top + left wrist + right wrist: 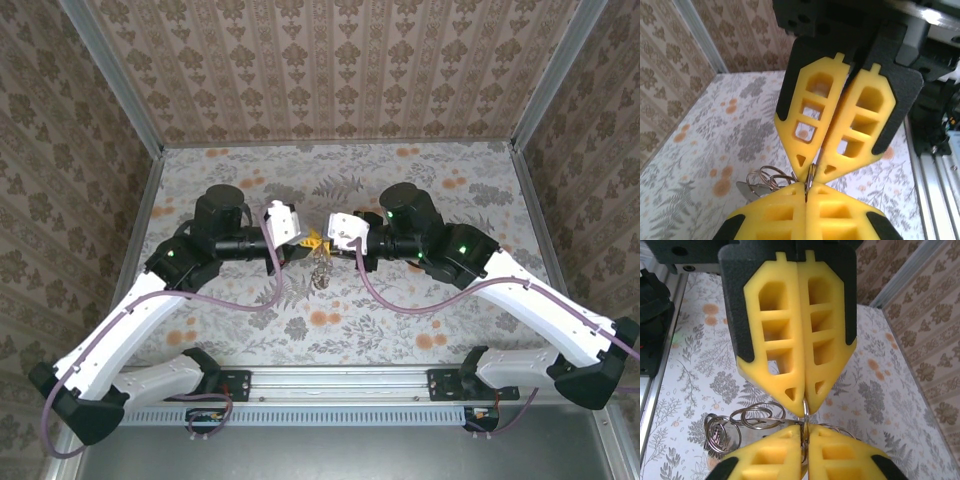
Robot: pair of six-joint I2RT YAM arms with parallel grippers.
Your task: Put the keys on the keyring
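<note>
Reference point for all positions: left gripper (811, 172).

Left gripper: yellow fingers (815, 115) pressed flat together from the palm to the tips. A thin wire loop of the keyring (322, 270) is pinched between those tips, so the claw is clamped on the keyring.

Right gripper (804, 407): tip to tip with the left gripper, facing it head-on, tips touching or nearly so. Its fingers (785, 340) are spread in a narrow V near the palm and come together at the tips. The same thin wire loop comes out from between the tips, so this claw is clamped on the keyring too.

Keyring: a bundle of silvery wire rings. One loop sits edge-on at the left gripper's tips, where the two grippers meet. The rest of the bundle hangs just below and to one side of those tips. In the top view it dangles directly under the meeting point, above the floral table (420, 320); I cannot tell whether its lowest part touches the surface.

Keys: too small to separate from the rings. A flat grey tab (742, 187) lies under the ring bundle beside the left gripper; cannot tell whether it is a key.

Both arms reach inward, and the meeting point is roughly midway across the table.
</note>
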